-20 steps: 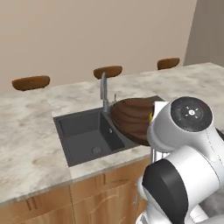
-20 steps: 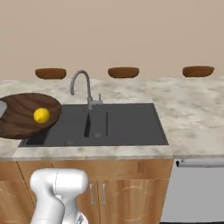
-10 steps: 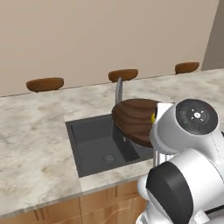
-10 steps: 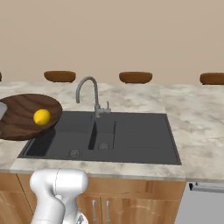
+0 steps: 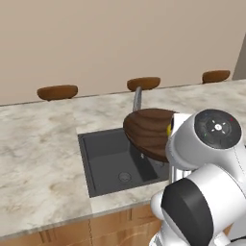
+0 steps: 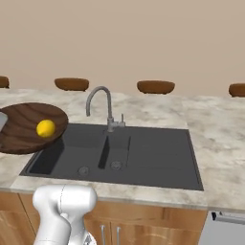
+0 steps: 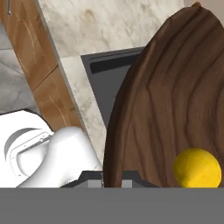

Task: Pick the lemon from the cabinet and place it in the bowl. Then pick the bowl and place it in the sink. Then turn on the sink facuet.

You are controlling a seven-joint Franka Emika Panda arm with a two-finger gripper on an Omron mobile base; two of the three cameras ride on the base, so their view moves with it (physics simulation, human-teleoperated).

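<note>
My gripper [image 7: 113,181] is shut on the near rim of the dark wooden bowl [image 6: 23,127], holding it in the air, slightly tilted. The yellow lemon [image 6: 46,128] lies inside the bowl [image 7: 175,100]; in the hand view the lemon [image 7: 197,168] rests low in it. The bowl [image 5: 149,130] hangs over the left part of the dark two-basin sink [image 6: 143,154], above its rim. The grey gooseneck sink faucet [image 6: 102,104] stands behind the divider; in the left base view the faucet [image 5: 137,100] rises just behind the bowl. The cabinet is out of view.
Pale marbled counter [image 6: 217,143] surrounds the sink [image 5: 109,161]. Brown oval stool tops [image 6: 155,86] line the far side of the counter. Wooden drawer fronts [image 6: 158,225] run below the counter, and a grey appliance front [image 6: 225,229] sits at the lower right.
The whole picture has shifted sideways, so the base has turned left and moved closer to the counter and the sink now sits nearer the middle. The bowl with the lemon stays in my shut gripper.
</note>
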